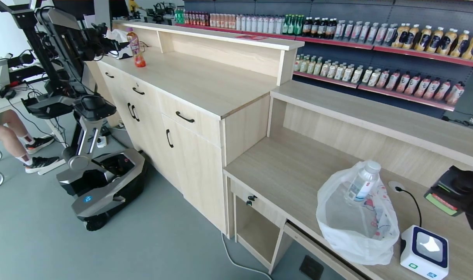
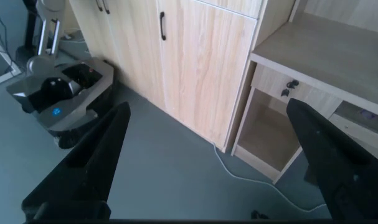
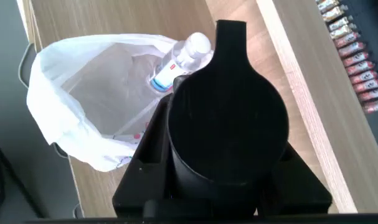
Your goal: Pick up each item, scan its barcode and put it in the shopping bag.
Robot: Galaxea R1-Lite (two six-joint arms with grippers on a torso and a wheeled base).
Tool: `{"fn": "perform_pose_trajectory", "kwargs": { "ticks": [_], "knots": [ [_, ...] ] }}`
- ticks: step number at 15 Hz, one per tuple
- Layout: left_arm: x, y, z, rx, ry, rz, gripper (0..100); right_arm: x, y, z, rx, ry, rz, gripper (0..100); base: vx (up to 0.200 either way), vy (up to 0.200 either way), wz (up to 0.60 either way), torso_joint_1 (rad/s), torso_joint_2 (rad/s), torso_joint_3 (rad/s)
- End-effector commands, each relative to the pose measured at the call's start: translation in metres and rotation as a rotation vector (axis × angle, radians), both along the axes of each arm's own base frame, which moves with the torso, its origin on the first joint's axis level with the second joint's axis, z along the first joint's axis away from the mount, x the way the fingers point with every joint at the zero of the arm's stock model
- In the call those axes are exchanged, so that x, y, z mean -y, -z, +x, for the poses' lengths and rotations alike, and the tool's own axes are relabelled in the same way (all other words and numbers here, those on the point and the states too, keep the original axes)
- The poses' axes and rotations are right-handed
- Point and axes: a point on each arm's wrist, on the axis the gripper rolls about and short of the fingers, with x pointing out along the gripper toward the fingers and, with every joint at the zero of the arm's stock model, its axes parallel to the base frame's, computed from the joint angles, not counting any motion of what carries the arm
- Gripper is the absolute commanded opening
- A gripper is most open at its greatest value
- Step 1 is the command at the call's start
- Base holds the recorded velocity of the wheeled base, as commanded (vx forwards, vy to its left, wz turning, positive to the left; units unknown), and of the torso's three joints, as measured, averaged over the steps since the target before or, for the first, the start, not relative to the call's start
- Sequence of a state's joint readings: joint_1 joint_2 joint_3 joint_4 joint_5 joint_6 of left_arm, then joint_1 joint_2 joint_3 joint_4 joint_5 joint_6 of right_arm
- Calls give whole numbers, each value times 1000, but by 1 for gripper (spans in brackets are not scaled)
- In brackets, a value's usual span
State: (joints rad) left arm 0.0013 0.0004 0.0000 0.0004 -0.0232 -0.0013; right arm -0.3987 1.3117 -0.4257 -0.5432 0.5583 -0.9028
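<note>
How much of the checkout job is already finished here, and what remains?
Done, it seems: one clear bottle is in the shopping bag beside the scanner. In hand: a dark round item sits at the right gripper. The left gripper is open and empty. Left: perhaps the orange bottle on the higher counter.

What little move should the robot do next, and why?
Probably lower the dark item in the right gripper into the shopping bag and release it. The clear bottle already leans inside it, so that item looks finished, and the left gripper hangs open and empty over the floor.
</note>
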Motion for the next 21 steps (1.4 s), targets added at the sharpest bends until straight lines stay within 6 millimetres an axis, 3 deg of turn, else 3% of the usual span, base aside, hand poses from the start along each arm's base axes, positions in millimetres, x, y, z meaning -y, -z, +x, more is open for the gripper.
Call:
{"fn": "perform_pose_trajectory", "kwargs": {
  "ticks": [1, 5, 9, 12, 17, 21],
  "knots": [
    [0, 0, 0, -1, 0, 0, 100, 5, 26, 18, -120, -34, 61, 0, 0, 0, 0, 0, 0, 0],
    [0, 0, 0, -1, 0, 0, 100, 14, 76, 45, -305, -106, 140, 0, 0, 0, 0, 0, 0, 0],
    [0, 0, 0, -1, 0, 0, 100, 19, 119, 58, -443, -164, 242, 0, 0, 0, 0, 0, 0, 0],
    [0, 0, 0, -1, 0, 0, 100, 22, 137, 66, -465, -206, 283, 0, 0, 0, 0, 0, 0, 0],
    [0, 0, 0, -1, 0, 0, 100, 33, 155, 95, -381, -249, 271, 0, 0, 0, 0, 0, 0, 0],
    [0, 0, 0, -1, 0, 0, 100, 34, 170, 101, -407, -264, 296, 0, 0, 0, 0, 0, 0, 0]
  ]
}}
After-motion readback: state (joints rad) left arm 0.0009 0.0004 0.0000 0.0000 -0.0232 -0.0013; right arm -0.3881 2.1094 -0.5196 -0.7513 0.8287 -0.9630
